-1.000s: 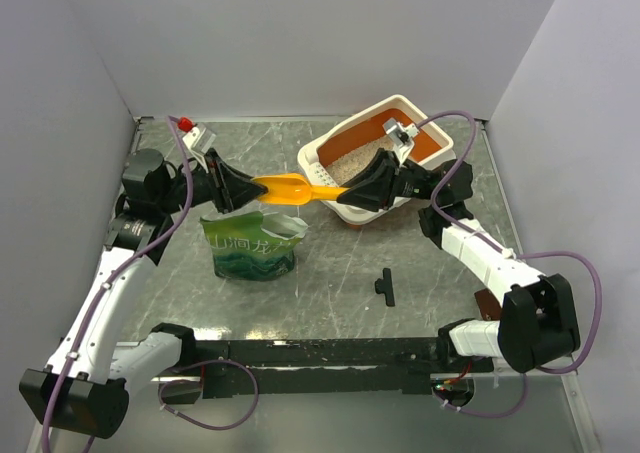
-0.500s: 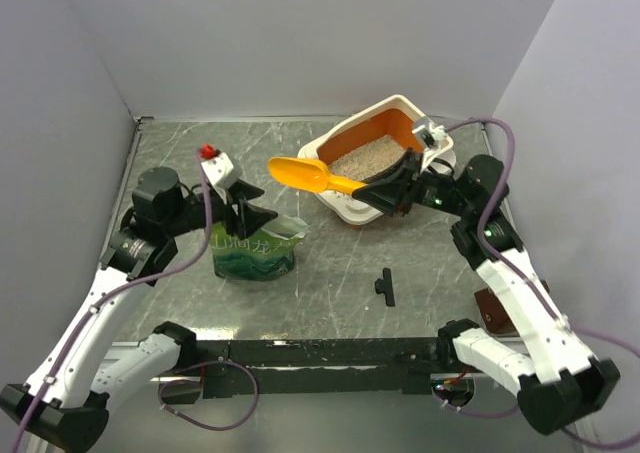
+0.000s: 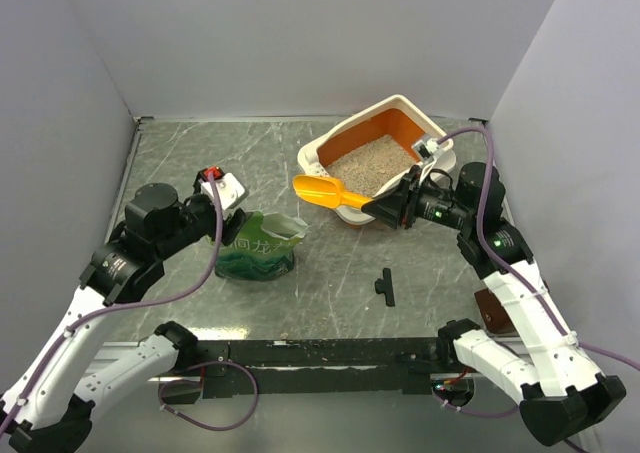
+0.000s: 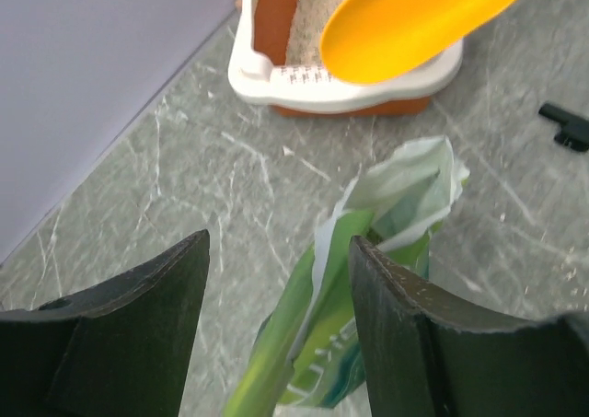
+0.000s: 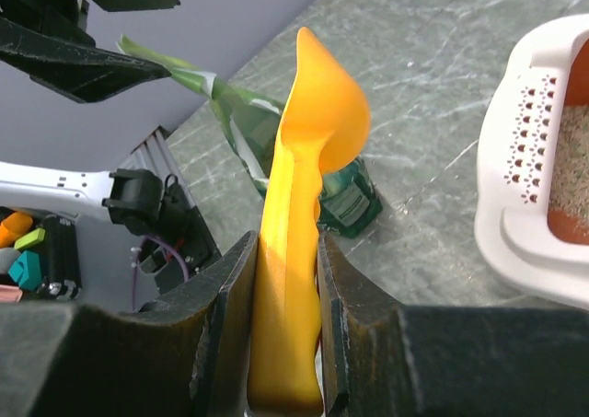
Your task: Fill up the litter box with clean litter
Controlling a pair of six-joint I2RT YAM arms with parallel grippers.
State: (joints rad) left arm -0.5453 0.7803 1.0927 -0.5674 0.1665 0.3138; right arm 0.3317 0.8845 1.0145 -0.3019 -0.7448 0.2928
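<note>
The litter box (image 3: 318, 157) stands at the back right, cream outside and orange inside, with beige clean litter (image 3: 366, 161) in its near half. My right gripper (image 3: 385, 210) is shut on the handle of a yellow-orange scoop (image 3: 320, 191), which it holds in the air just left of the box, bowl empty. In the right wrist view the gripper (image 5: 285, 242) clamps the scoop (image 5: 317, 113). My left gripper (image 4: 279, 242) is open, and the top edge of the green bag (image 4: 317, 334) stands between its fingers. The box (image 4: 304, 78) and the litter (image 4: 308, 21) lie beyond.
The green bag (image 3: 255, 253) stands upright left of centre. A small black part (image 3: 385, 286) lies on the grey table in front of the box. A brown object (image 3: 487, 308) sits near the right arm's base. White walls close in left, back and right.
My left gripper has drawn back from the scoop's bowl and come to the bag's top. My right arm has pulled the scoop to the right and a little lower.
</note>
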